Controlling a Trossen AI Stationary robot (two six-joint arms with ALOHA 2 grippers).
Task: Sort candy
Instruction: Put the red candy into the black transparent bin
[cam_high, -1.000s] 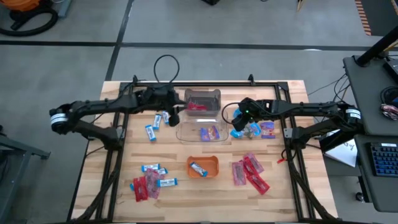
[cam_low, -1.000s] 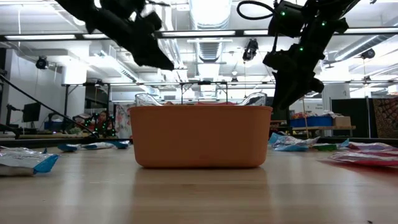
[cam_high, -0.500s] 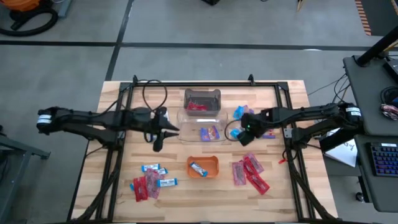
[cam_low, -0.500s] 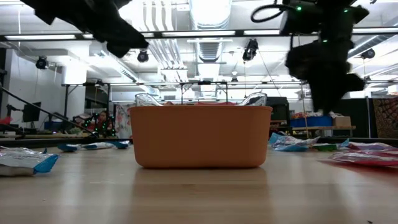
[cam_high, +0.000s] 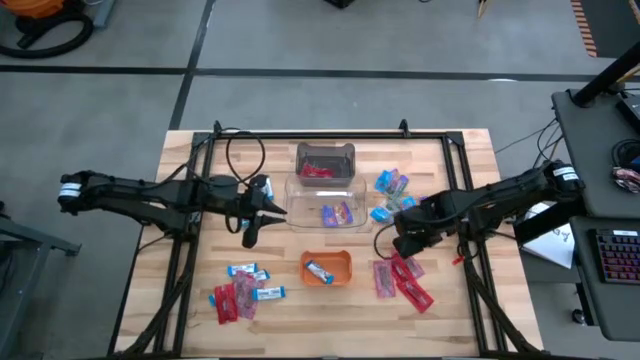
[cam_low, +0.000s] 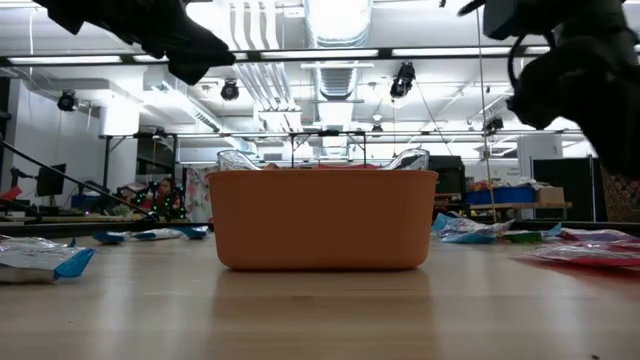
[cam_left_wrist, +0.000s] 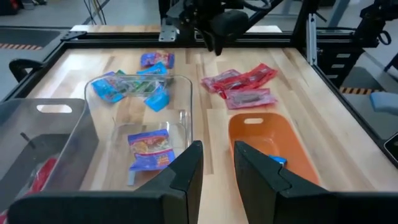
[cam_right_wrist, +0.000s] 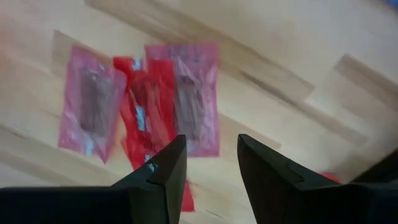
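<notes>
Candy lies in groups on the wooden table. Red packets (cam_high: 400, 275) lie near right, blue crinkly sweets (cam_high: 392, 185) far right, and red packets with blue-and-white bars (cam_high: 242, 290) near left. My right gripper (cam_high: 400, 242) hangs open above the near-right red packets (cam_right_wrist: 149, 109), pointing steeply down with nothing between its fingers. My left gripper (cam_high: 272, 208) is open and holds nothing. It points toward the table's right, just left of the nearer clear bin (cam_high: 325, 212), which holds purple sweets (cam_left_wrist: 149, 149).
A second clear bin (cam_high: 325, 160) with red candy stands behind the first. The small orange tray (cam_high: 327, 268) near the middle front holds one blue-and-white bar. A black frame rail (cam_high: 330, 133) runs along the far edge. Bare wood lies between the tray and the near edge.
My left gripper has swung from beside the far bin toward the near edge and drawn back leftward, then kept still. My right gripper has gone from above the blue sweets toward the near edge, to above the red packets, tipping downward and rolling. No candy has moved.
</notes>
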